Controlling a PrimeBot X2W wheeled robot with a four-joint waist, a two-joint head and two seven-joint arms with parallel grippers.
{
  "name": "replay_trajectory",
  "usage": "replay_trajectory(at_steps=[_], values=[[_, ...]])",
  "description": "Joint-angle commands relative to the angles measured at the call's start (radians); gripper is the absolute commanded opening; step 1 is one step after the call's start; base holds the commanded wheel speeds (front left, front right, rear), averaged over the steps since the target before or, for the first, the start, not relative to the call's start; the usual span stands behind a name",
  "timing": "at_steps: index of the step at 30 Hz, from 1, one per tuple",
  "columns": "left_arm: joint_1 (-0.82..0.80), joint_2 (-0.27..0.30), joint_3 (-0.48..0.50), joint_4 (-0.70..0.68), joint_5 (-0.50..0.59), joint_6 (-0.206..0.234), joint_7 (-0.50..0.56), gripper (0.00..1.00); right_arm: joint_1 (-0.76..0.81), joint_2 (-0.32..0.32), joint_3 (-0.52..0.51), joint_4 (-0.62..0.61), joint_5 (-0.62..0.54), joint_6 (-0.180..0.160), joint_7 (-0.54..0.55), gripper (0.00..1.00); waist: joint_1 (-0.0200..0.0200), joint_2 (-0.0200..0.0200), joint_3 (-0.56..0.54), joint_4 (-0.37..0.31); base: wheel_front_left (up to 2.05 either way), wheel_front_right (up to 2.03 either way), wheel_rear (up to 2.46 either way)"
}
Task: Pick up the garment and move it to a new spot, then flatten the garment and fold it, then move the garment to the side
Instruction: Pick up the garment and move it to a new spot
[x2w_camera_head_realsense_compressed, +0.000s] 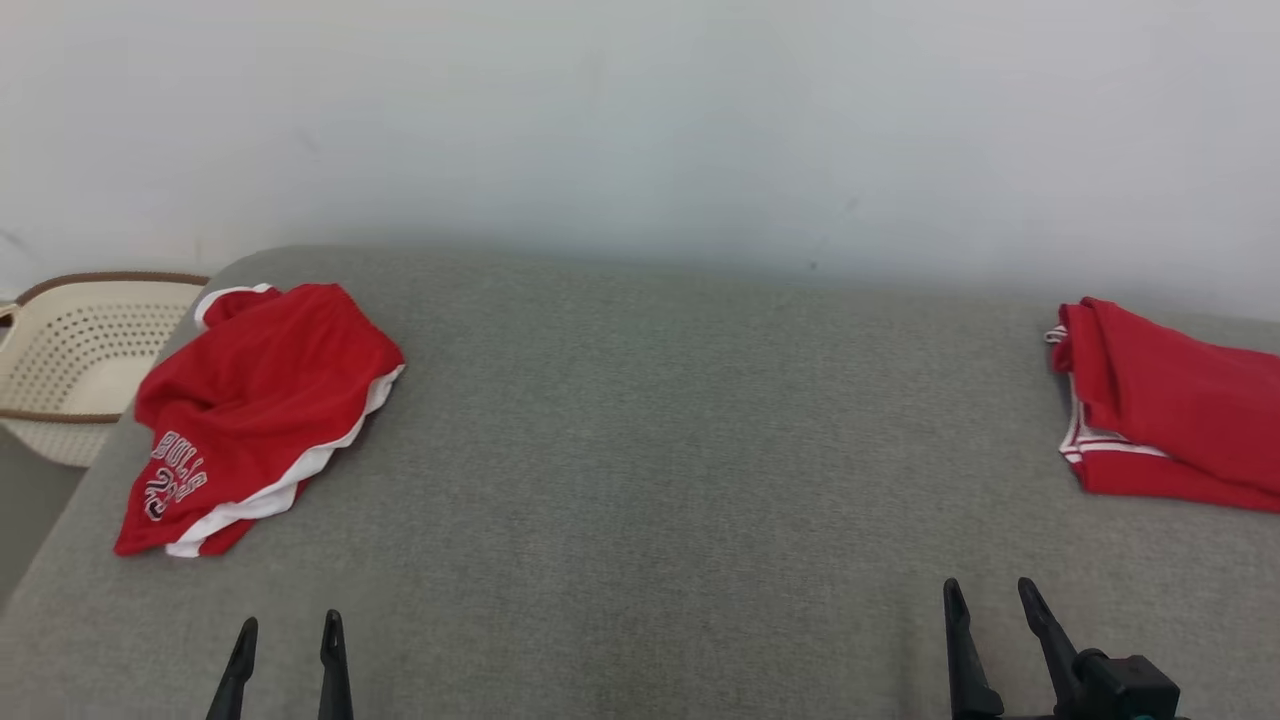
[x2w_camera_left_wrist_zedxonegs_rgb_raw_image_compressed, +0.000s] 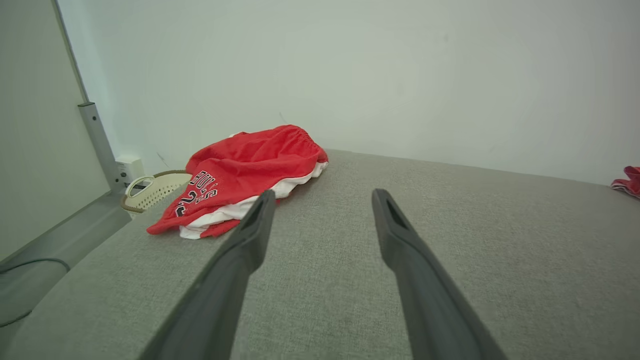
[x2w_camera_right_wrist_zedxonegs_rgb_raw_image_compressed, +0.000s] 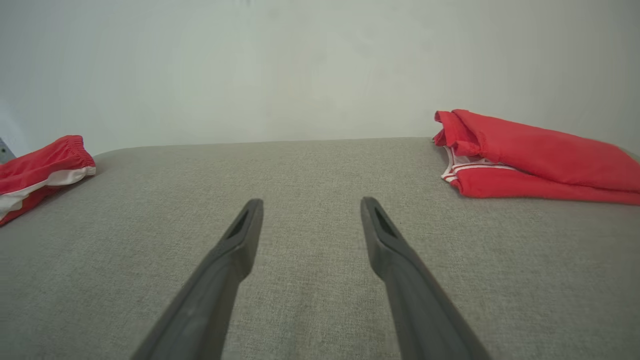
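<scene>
Splayed left hand (x2w_camera_left_wrist_zedxonegs_rgb_raw_image_compressed: 323, 192), crumpled garment (x2w_camera_left_wrist_zedxonegs_rgb_raw_image_compressed: 245, 165), basket (x2w_camera_left_wrist_zedxonegs_rgb_raw_image_compressed: 155, 190) beyond.

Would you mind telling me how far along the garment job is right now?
Looks done: one red garment lies folded at the right. In hand: nothing; the left pincer and right pincer are open and empty. Left: the crumpled shorts need picking up, flattening, folding, moving aside.

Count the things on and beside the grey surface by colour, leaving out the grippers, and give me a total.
Red: 2, crumpled shorts and folded pile
Cream: 1, perforated basket
Total: 3
</scene>
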Motion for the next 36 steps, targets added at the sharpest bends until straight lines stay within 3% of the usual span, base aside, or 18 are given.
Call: replay_trajectory(at_steps=[1, 11, 23, 36], values=[[0.015, 0.006, 0.005, 0.003, -0.005, 0.002, -0.001, 1.0, 0.009, 0.003, 0.003, 0.006, 0.005, 0.0, -0.005, 1.0, 0.0, 0.0, 0.004, 0.089, 0.0, 0.0, 0.0], [0.024, 0.012, 0.018, 0.009, -0.015, 0.001, -0.001, 1.0, 0.01, 0.003, 0.017, 0.02, 0.026, 0.0, -0.013, 1.0, 0.0, 0.0, 0.0, 0.273, 0.0, 0.0, 0.0], [0.036, 0.02, 0.025, 0.007, -0.021, 0.003, -0.001, 1.0, 0.004, 0.003, 0.033, 0.035, 0.037, 0.0, -0.022, 1.0, 0.0, 0.0, -0.011, 0.39, 0.0, 0.0, 0.0], [0.026, 0.016, 0.051, -0.012, -0.054, 0.006, -0.001, 1.0, -0.015, 0.002, 0.066, 0.05, 0.044, 0.0, -0.025, 1.0, 0.0, 0.0, -0.006, 0.389, 0.0, 0.0, 0.0]])
